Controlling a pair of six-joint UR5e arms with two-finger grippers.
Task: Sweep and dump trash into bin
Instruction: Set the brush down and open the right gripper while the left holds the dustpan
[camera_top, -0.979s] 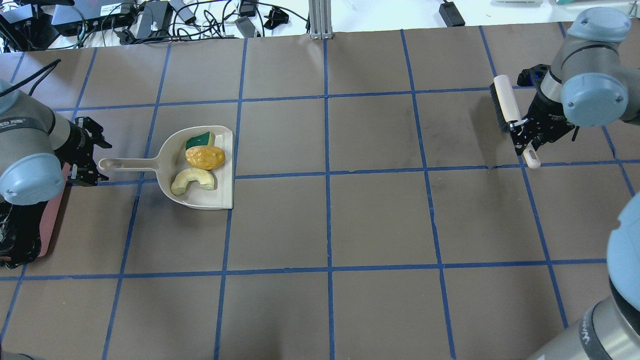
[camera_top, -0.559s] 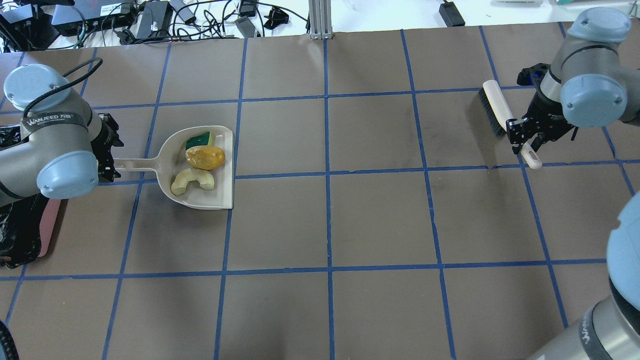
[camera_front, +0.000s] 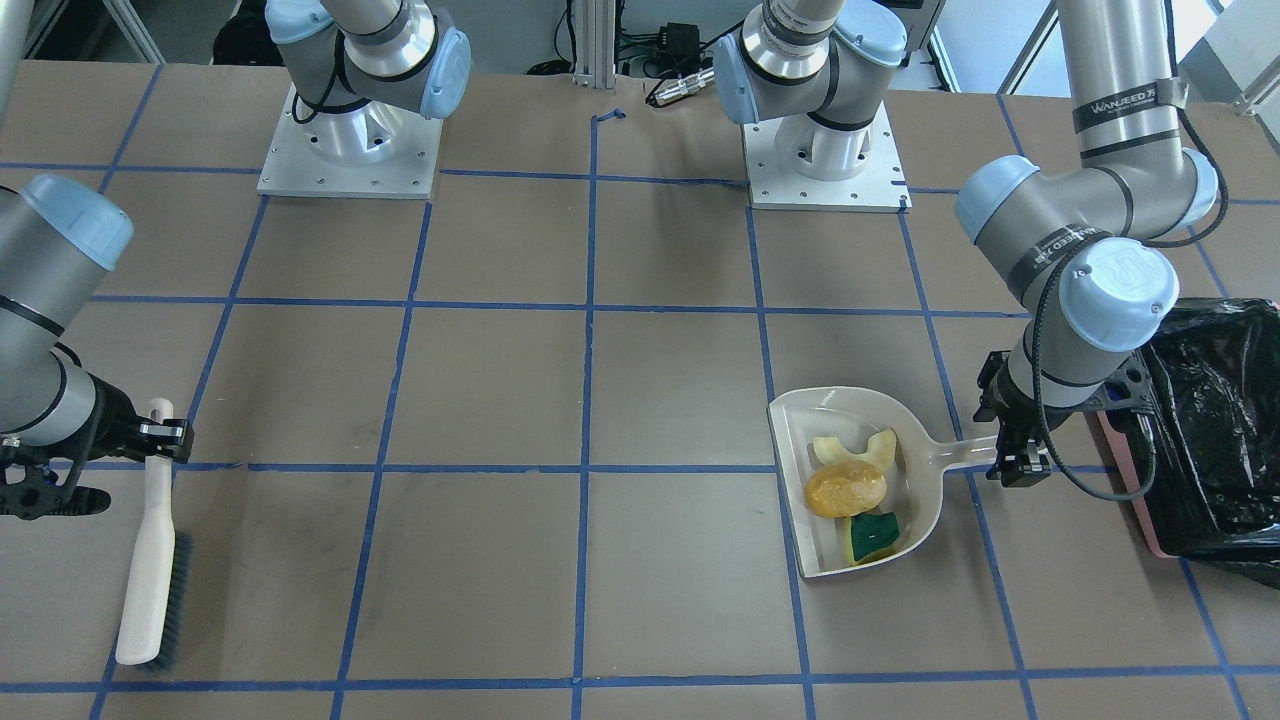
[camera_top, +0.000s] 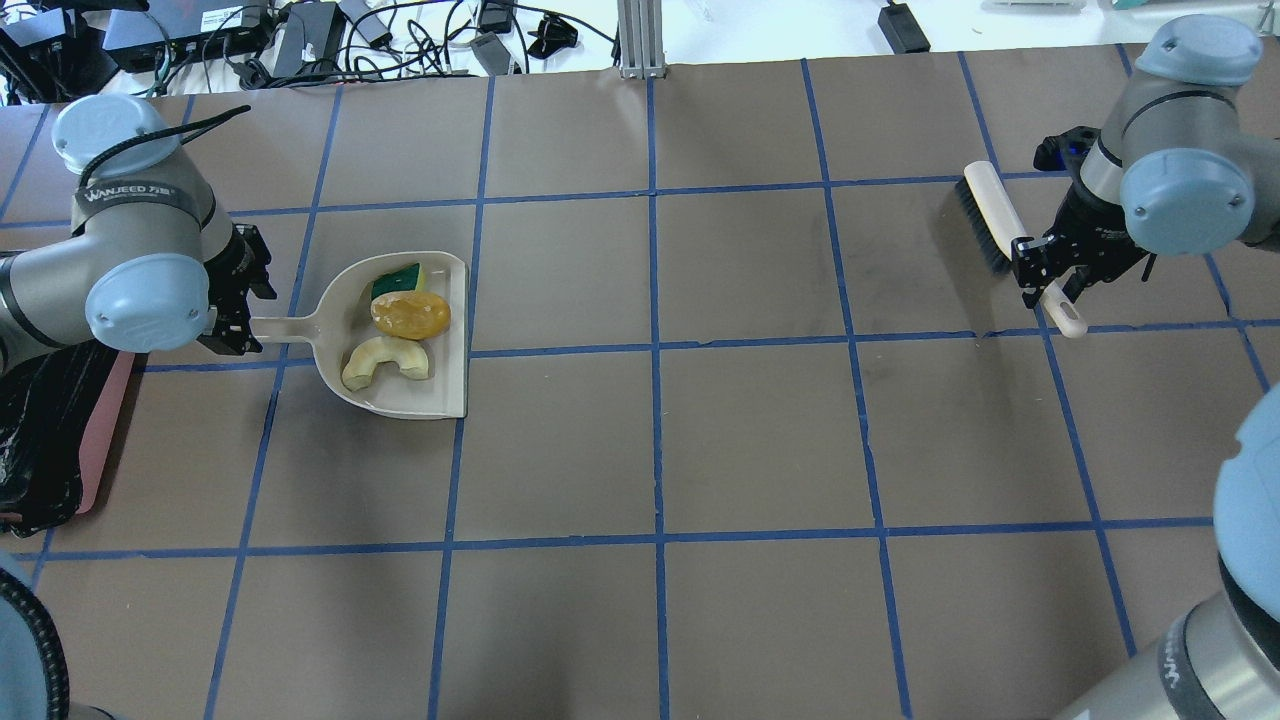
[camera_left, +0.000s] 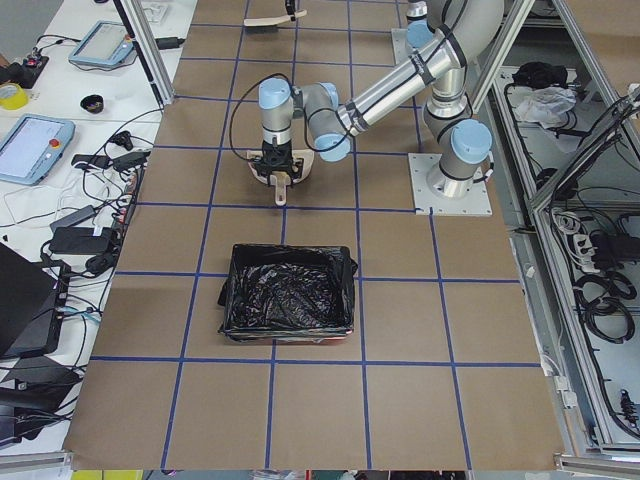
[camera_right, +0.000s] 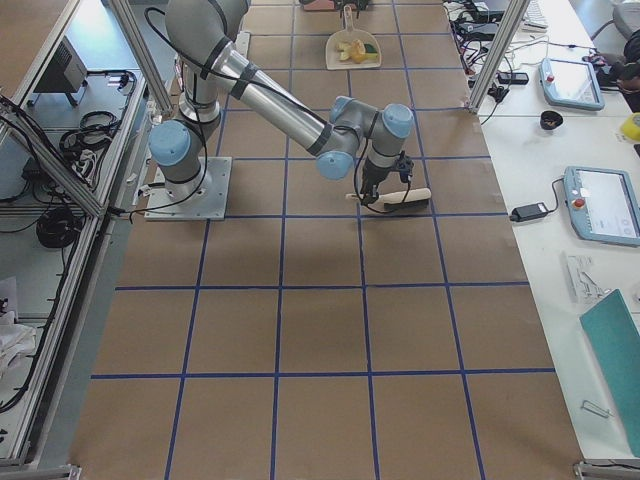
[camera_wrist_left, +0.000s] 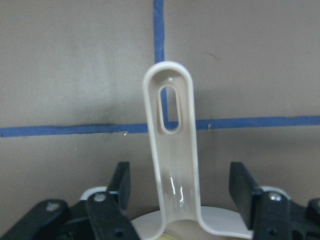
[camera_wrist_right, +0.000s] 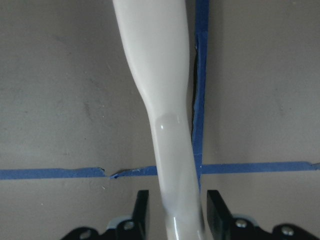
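Where the table (camera_front: 640, 380), brown with a blue tape grid, is running nearest the operators' side, the brush (camera_front: 148, 560) is sitting at the robot's right end, its dark bristles running along one edge and its pale handle pointing back toward the robot; whether the bristles are touching the surface I cannot tell. The right gripper (camera_front: 160, 432) is opening around the far end of that handle, and in the right wrist view its black fingers (camera_wrist_right: 141, 210) are standing apart on either side of it. Farther back and well apart from the brush, toward the robot's left, the dustpan (camera_front: 830, 405) is lying flat on the table with its open mouth facing the table's middle. All the trash is sitting inside it: the sponge wedge (camera_front: 875, 535) nearest, the potato-like piece (camera_front: 845, 490) just behind it, and the crescent slice (camera_front: 880, 447) behind that. The dustpan's handle is pointing toward the robot's left end, where the left gripper (camera_front: 1015, 462) is hovering astride it; in the left wrist view its fingers (camera_wrist_left: 120, 182) are spread wide, standing clear of the handle on both sides and gripping nothing. Just beyond the gripper, the pink bin (camera_top: 105, 430) is standing open at the table's end, lined with a crinkly black bag (camera_front: 1215, 420)
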